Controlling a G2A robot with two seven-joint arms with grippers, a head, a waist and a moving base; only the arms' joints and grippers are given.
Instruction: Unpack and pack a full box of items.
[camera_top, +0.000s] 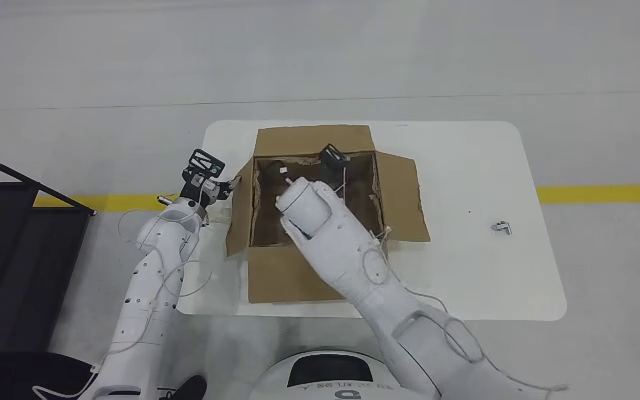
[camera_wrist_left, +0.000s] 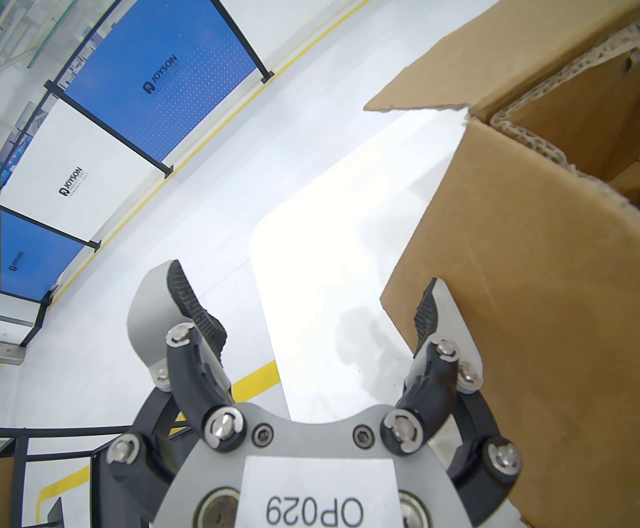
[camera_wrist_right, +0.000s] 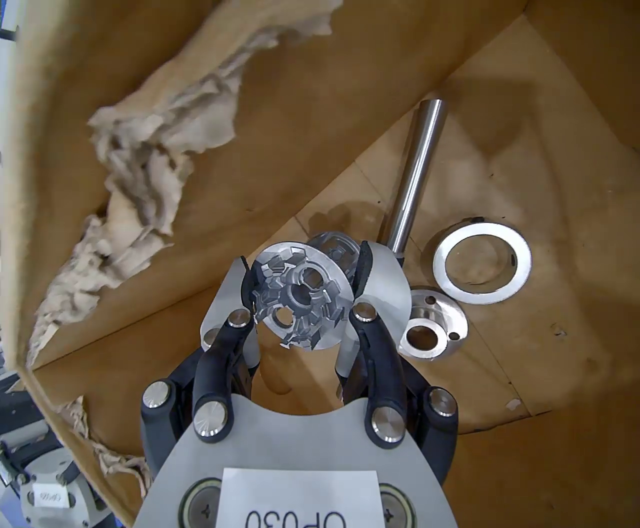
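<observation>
Right wrist view: a cast metal wheel (camera_wrist_right: 300, 300) is pinched in the jaws of the right gripper (camera_wrist_right: 304, 256), low inside the cardboard box (camera_wrist_right: 500, 380). A steel rod (camera_wrist_right: 415, 175), ring (camera_wrist_right: 521, 262) and flanged collar (camera_wrist_right: 442, 311) are seen lying just beside it on the box floor. The left gripper (camera_wrist_left: 302, 274) is held with jaws spread beside the box's outer wall, perhaps for steadying.

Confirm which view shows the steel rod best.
Right wrist view: the steel rod lies on the box floor, nearly full length in view, its near end behind the right end effector. Top view: box interior shadowed under an arm, rod indistinguishable. Left wrist view faces the box's outer wall.
</observation>
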